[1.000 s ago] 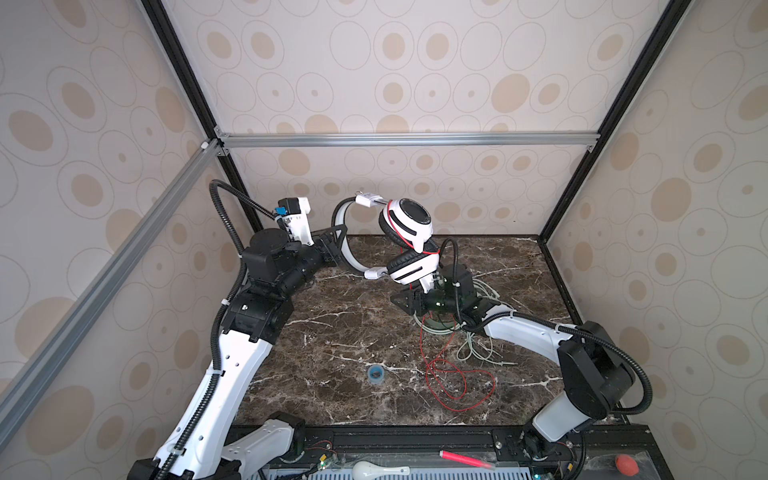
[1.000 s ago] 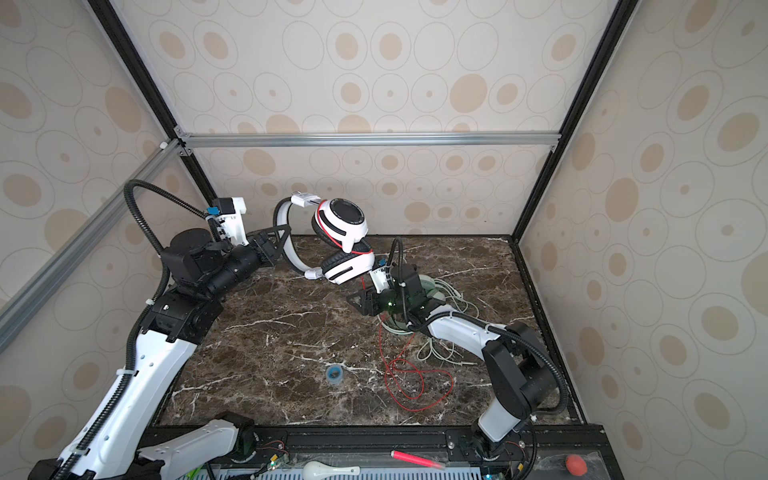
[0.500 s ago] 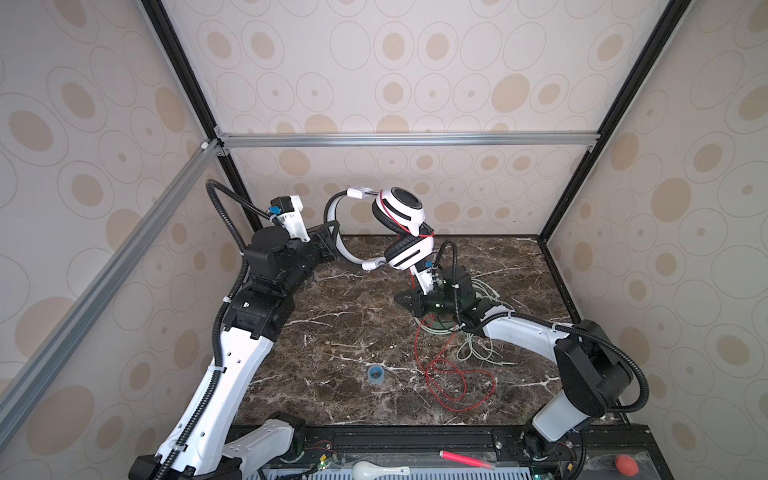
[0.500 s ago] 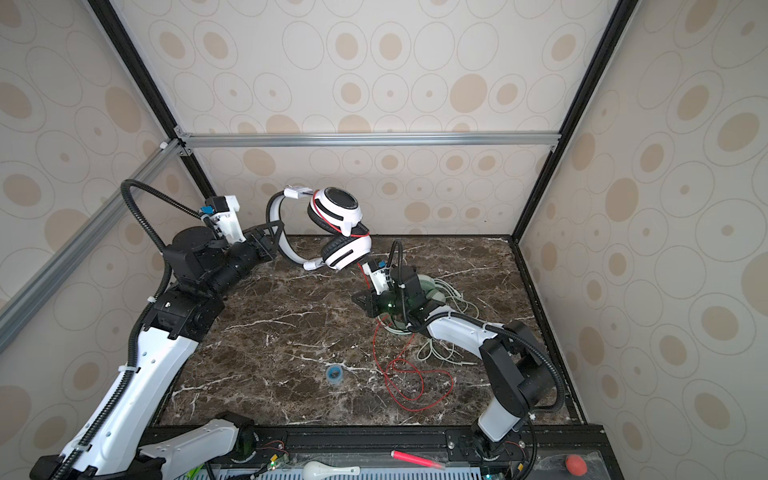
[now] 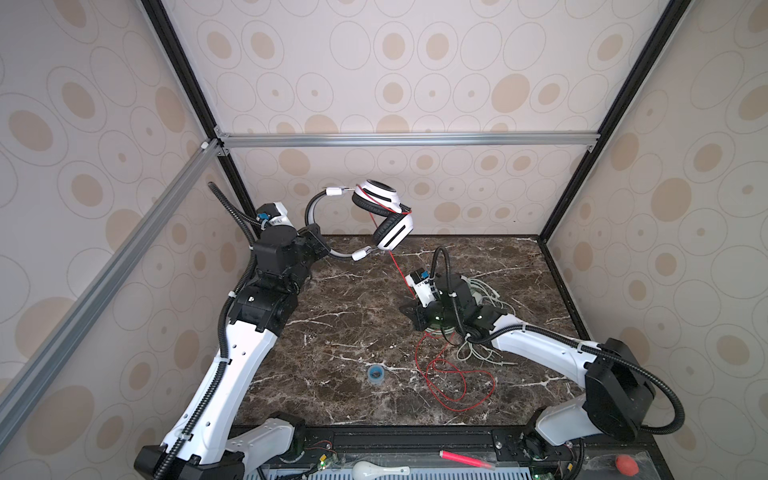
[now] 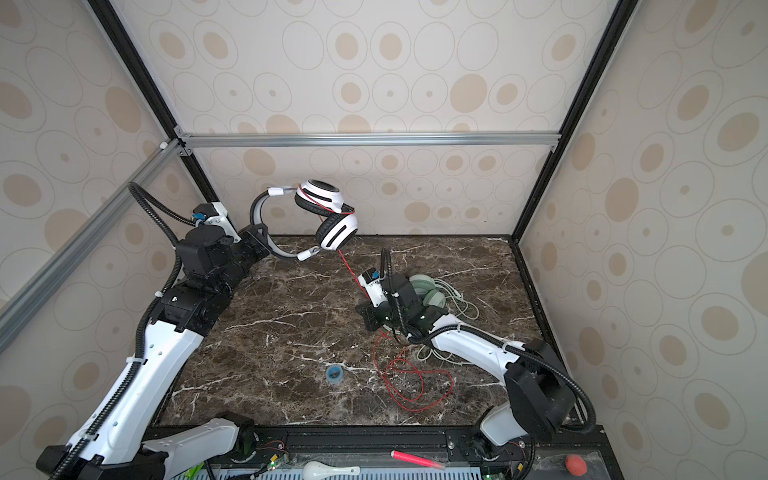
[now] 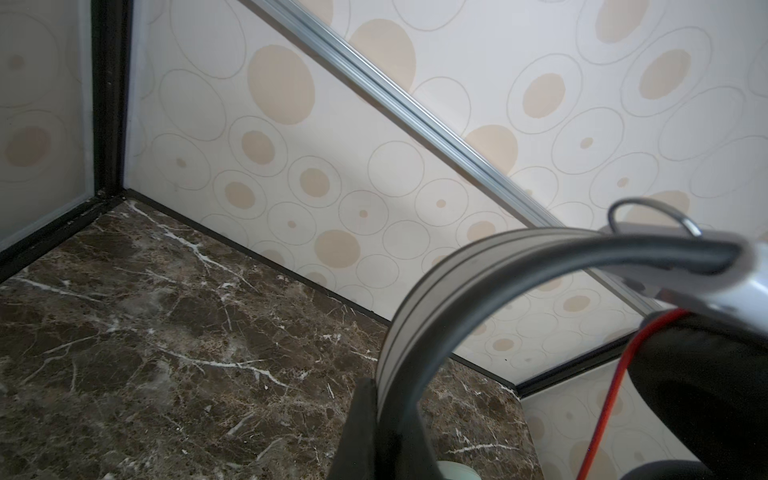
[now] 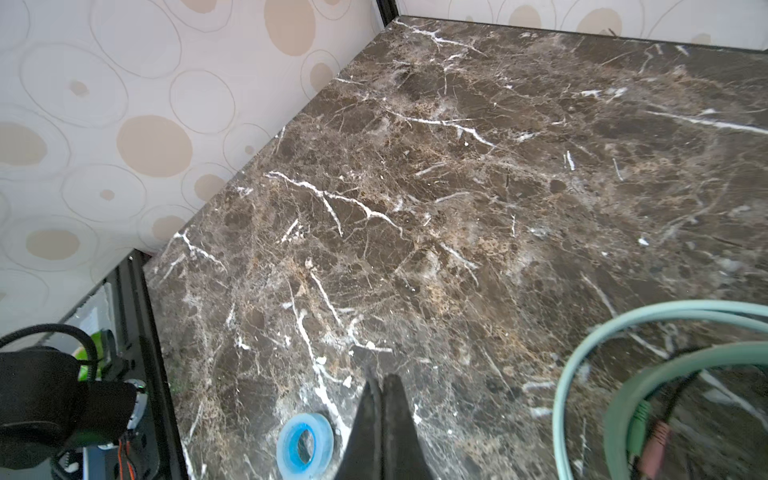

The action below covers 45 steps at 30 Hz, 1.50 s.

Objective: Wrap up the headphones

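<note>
Right wrist view: just beside the mint-green headphones (image 6: pixel 430 293), the right gripper (image 8: pixel 380 399) has snapped shut, apparently pinching the red cord (image 5: pixel 401 272). The cord is now taut up to the white-and-black headphones (image 5: pixel 395 230), which the clamped left gripper (image 7: pixel 388 415) holds high above them. Winding can continue.

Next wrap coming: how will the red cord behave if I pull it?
Likely floppy: the red cord lies in loose loops on the table. Probably snag-prone: it lies by the mint cord. Under tension it should straighten, as below the headphones.

Soft, even light; close headphones (image 7: pixel 419 303) blurred in left wrist view.
</note>
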Tool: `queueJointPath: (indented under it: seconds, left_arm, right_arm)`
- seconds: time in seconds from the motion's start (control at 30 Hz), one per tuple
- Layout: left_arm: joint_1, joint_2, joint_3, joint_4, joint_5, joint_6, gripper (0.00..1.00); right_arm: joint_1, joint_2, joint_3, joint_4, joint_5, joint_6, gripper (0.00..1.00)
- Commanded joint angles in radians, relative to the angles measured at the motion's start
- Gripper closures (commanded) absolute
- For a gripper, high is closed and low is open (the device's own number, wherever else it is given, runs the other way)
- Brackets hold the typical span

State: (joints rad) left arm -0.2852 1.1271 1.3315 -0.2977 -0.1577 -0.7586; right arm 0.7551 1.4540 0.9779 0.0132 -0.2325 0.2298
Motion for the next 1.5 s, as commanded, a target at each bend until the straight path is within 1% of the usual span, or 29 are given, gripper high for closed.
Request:
queueJointPath:
  seconds: [0.0, 0.17, 0.33, 0.4, 0.53, 0.67, 0.73, 0.8, 0.9, 0.97, 1.07, 1.3, 1.47]
  left_arm:
    - [0.011, -0.004, 0.012, 0.084, -0.085, -0.085, 1.0]
    - [0.014, 0.038, -0.042, 0.073, -0.151, -0.094, 1.0]
    - [0.012, 0.075, -0.103, 0.086, -0.195, -0.063, 1.0]
    - [0.008, 0.082, -0.13, 0.096, -0.21, -0.023, 1.0]
    - [-0.025, 0.095, -0.179, 0.08, -0.283, 0.078, 1.0]
    - [-0.101, 0.124, -0.215, 0.055, -0.386, 0.222, 1.0]
    - [-0.136, 0.114, -0.239, 0.051, -0.418, 0.273, 1.0]
    - [-0.161, 0.094, -0.262, 0.046, -0.427, 0.318, 1.0]
    - [-0.184, 0.062, -0.287, 0.036, -0.387, 0.405, 1.0]
    - [-0.19, 0.034, -0.302, 0.025, -0.323, 0.461, 1.0]
    - [-0.192, 0.005, -0.311, -0.018, -0.247, 0.502, 1.0]
    - [-0.193, -0.041, -0.312, -0.089, -0.163, 0.563, 1.0]
    - [-0.193, -0.056, -0.294, -0.106, -0.048, 0.599, 1.0]
  right_arm:
    - [0.053, -0.033, 0.045, -0.173, 0.111, -0.09, 1.0]
    - [0.139, -0.067, 0.095, -0.298, 0.219, -0.125, 1.0]
    - [0.202, -0.103, 0.136, -0.385, 0.3, -0.131, 1.0]
    - [0.22, -0.097, 0.178, -0.442, 0.326, -0.149, 1.0]
    - [0.24, -0.062, 0.295, -0.556, 0.362, -0.206, 1.0]
    - [0.249, 0.008, 0.443, -0.7, 0.397, -0.285, 1.0]
    - [0.249, 0.038, 0.506, -0.756, 0.413, -0.321, 1.0]
    - [0.249, 0.064, 0.558, -0.79, 0.433, -0.349, 1.0]
    - [0.249, 0.101, 0.628, -0.833, 0.47, -0.395, 0.99]
    - [0.248, 0.127, 0.664, -0.852, 0.503, -0.424, 0.98]
    - [0.248, 0.168, 0.724, -0.882, 0.542, -0.456, 0.96]
    - [0.249, 0.227, 0.825, -0.927, 0.645, -0.514, 0.91]
    - [0.248, 0.265, 0.882, -0.947, 0.685, -0.543, 0.91]
